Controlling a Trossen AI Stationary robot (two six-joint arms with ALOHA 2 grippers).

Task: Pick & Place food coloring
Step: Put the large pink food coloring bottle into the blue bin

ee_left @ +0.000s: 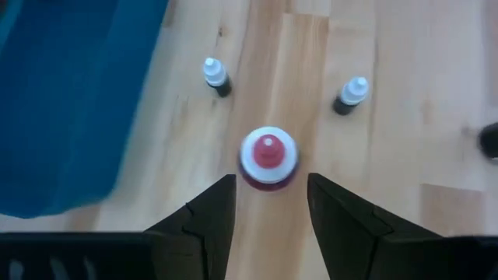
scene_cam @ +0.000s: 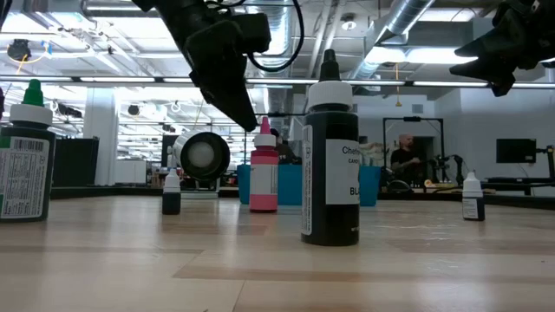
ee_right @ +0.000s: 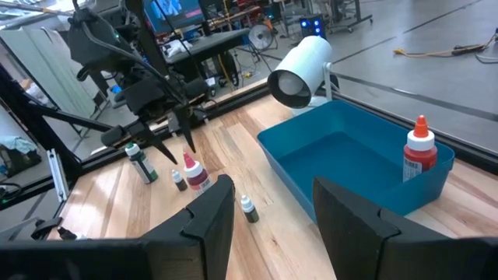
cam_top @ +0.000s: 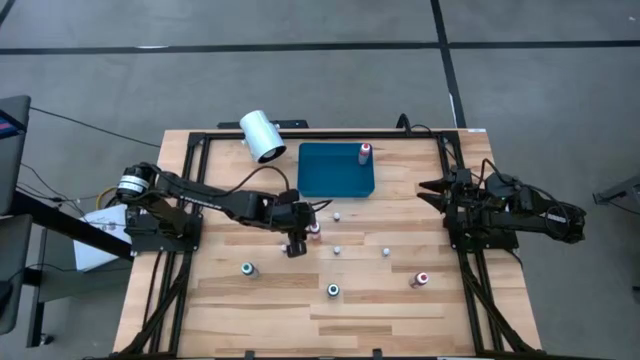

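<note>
Left gripper (cam_top: 296,243) hangs mid-table with fingers spread and nothing held, directly over a red-topped bottle (ee_left: 268,155); only the left wrist view shows that bottle sitting apart from both fingertips, with two small white-capped bottles (ee_left: 215,76) beyond it. Another red-topped bottle (cam_top: 365,152) stands in the blue tray (cam_top: 335,180)'s corner, a green-topped and a black-topped one toward the near edge. Right gripper (cam_top: 432,187) waits open and empty at the right edge, bare wood between.

Bare wood between scattered bottles (cam_top: 337,250)
</note>
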